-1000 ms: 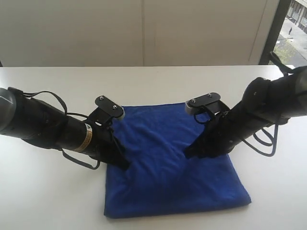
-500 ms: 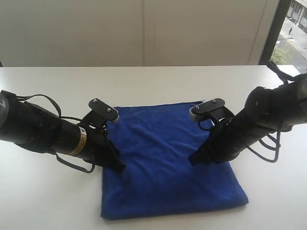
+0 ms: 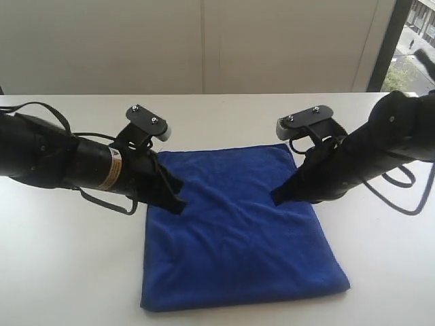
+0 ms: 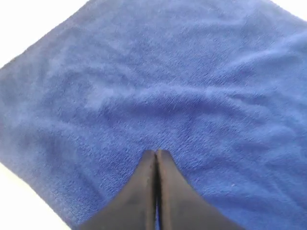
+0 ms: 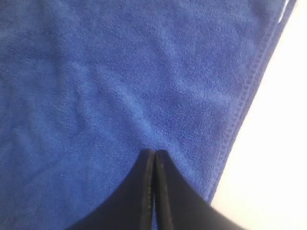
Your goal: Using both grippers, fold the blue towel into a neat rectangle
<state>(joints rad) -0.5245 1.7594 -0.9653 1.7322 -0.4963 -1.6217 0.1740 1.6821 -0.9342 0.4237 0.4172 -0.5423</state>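
The blue towel (image 3: 238,238) lies flat on the white table (image 3: 217,115) as a folded, roughly square pad with light creases. My left gripper (image 3: 178,204) hovers over the towel's left edge, jaws pressed together with nothing between them. My right gripper (image 3: 275,198) hovers over the right side, also shut and empty. In the left wrist view the shut gripper (image 4: 156,152) points at wrinkled blue towel (image 4: 168,72). In the right wrist view the shut gripper (image 5: 155,152) sits over the towel (image 5: 120,72), close to its stitched edge (image 5: 244,100).
Bare white table (image 5: 273,143) surrounds the towel on all sides. A pale wall runs behind the table, and a window (image 3: 414,41) shows at the far right. Both black arms slant in from the left and right sides.
Both shut grippers have lifted higher above the towel's left and right sides. The towel has settled flatter, with its dents gone.
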